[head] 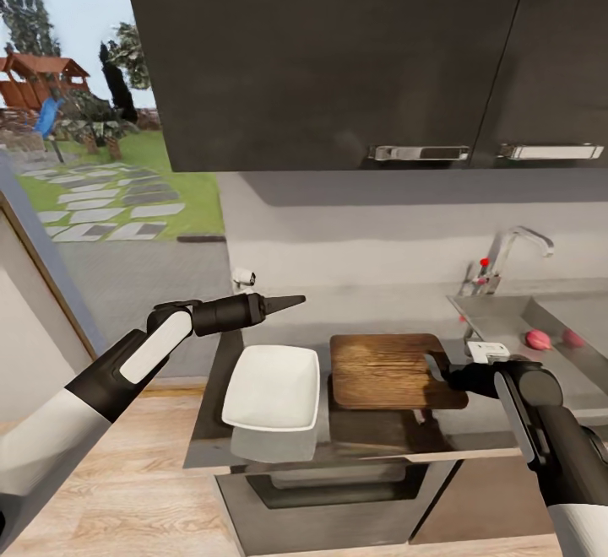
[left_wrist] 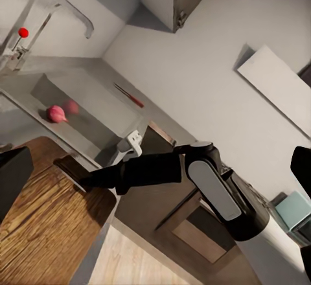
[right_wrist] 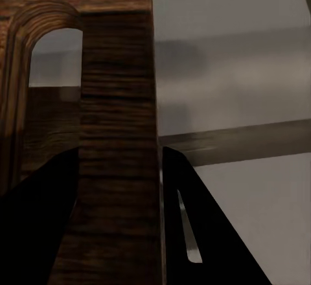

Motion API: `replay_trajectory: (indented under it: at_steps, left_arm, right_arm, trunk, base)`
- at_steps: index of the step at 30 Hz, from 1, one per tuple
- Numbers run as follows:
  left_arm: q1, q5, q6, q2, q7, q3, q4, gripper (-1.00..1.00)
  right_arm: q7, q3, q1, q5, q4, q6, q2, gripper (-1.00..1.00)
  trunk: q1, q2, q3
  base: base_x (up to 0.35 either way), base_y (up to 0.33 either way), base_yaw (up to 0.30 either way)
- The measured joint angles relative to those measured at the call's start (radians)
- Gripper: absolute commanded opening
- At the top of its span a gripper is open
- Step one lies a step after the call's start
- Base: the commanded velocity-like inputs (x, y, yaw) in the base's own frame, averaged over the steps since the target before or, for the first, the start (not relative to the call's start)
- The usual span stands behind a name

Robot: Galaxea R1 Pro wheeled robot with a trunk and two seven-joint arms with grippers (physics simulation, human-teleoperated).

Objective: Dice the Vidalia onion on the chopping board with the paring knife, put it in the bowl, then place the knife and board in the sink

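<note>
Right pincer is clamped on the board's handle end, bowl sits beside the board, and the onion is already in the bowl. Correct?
Not quite. The onion lies in the sink, as the head view shows; the bowl is empty. The rest holds: right pincer grips the board.

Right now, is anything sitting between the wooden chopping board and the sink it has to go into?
Nothing visible stands between them. The right tool grips the dark brown wooden chopping board at its handle end, beside the stainless-steel sink, where the reddish onion lies.
</note>
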Motion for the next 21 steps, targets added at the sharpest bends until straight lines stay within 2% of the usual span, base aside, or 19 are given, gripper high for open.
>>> replay_trajectory:
  at_steps: [5,6,21]
  left_arm:
    - [0.0,0.0,0.001,0.0,0.0,-0.001,0.0,1.0]
    - [0.0,0.0,0.001,-0.001,0.0,-0.001,0.0,1.0]
    - [0.0,0.0,0.002,-0.002,0.0,-0.002,0.0,1.0]
  right_arm:
    - [-0.001,-0.001,0.0,0.001,0.0,0.0,0.0,-1.0]
    - [-0.002,-0.001,0.0,0.001,0.0,0.0,0.001,1.0]
    - [0.003,-0.001,0.0,0.002,0.001,0.0,-0.001,1.0]
  trunk:
    - [0.0,0.0,0.0]
    - [0.0,0.0,0.0]
    - [0.0,0.0,0.0]
  base:
    - [0.006,0.008,0.0]
    - [0.002,0.002,0.0]
    - [0.0,0.0,0.0]
